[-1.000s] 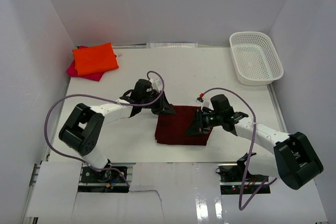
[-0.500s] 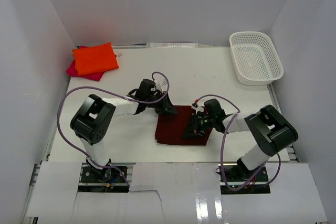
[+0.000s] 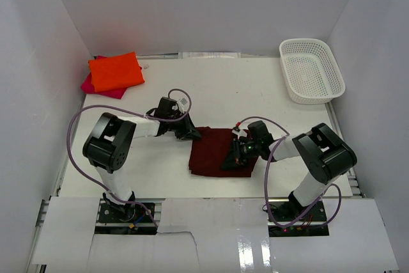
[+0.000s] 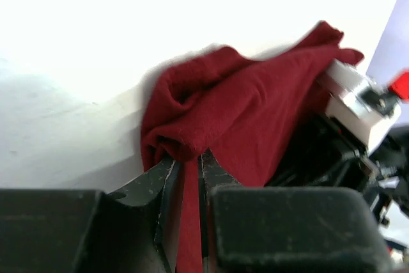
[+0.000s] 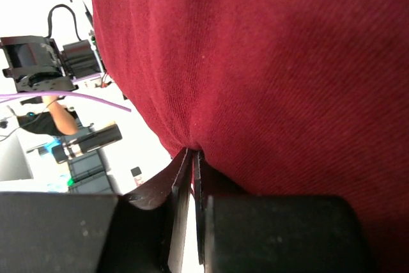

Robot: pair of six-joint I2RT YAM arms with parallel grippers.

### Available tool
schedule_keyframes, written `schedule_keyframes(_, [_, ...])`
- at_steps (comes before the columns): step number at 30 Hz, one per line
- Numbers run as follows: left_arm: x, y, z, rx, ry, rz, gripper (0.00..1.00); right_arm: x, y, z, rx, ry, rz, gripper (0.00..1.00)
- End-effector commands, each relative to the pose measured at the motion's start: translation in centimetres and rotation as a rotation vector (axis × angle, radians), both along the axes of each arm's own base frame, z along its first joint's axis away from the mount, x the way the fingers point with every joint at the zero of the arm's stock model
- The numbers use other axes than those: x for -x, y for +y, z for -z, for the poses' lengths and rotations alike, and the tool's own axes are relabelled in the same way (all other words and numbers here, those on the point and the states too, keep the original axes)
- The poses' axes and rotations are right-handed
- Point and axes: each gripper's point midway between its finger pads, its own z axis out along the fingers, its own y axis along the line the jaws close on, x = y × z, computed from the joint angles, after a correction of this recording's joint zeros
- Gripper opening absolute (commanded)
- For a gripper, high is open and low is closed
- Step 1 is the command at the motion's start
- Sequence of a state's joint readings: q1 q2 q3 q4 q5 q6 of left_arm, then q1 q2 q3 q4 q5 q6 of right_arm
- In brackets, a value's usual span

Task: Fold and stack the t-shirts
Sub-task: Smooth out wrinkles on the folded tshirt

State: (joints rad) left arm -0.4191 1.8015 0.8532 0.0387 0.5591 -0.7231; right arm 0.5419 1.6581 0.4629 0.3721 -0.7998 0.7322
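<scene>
White table [image 3: 243, 91], white walls [image 3: 192, 4], maroon t-shirt [image 3: 211, 155] touched by left tool [image 3: 193, 135] and right tool [image 3: 230, 160]

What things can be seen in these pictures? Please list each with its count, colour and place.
maroon t-shirt: one, dark red, middle of the table, touched by both grippers
orange t-shirt: one, bright orange, folded, far left corner, on the magenta t-shirt
magenta t-shirt: one, pink, under the orange t-shirt, only its edges showing
basket: one, white mesh, far right corner, nothing visible in it
table: one, white, under everything
left gripper: one, black, slightly open at the maroon t-shirt's left edge
right gripper: one, black, shut and empty on top of the maroon t-shirt's right part
</scene>
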Motion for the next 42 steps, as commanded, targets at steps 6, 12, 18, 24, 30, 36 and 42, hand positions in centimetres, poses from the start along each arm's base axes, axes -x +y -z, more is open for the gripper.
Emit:
schedule_keyframes(6, [-4.4,3.3,-2.9,-0.206,-0.084,-0.178,0.26,-0.9,-2.0,2.0,0.195,-0.068,0.035,0.13])
schedule_keyframes(12, [-4.9,4.0,-7.7,-0.224,-0.170,-0.194,0.36,-1.5,-1.5,0.9,0.179,-0.092,0.023,0.13])
schedule_keyframes(18, [-1.8,4.9,-4.8,-0.266,-0.031,-0.180,0.84,-1.8,-1.3,0.4,0.172,-0.100,0.017,0.14])
schedule_keyframes(24, [-0.6,4.4,-1.9,-0.251,0.021,-0.125,0.84,-2.1,-1.1,-0.1,0.167,-0.111,0.017,0.15])
schedule_keyframes(30, [-1.1,3.0,-0.9,-0.176,0.004,-0.081,0.81,-2.2,-1.1,-0.6,0.163,-0.120,0.016,0.15])
schedule_keyframes(36, [-0.5,1.5,0.5,-0.112,0.037,-0.026,0.78,-2.1,-1.2,-0.5,0.169,-0.116,0.014,0.15])
schedule_keyframes(42, [0.6,1.6,3.7,-0.191,0.101,-0.013,0.78,-1.9,-1.1,-0.6,0.156,-0.114,0.013,0.15])
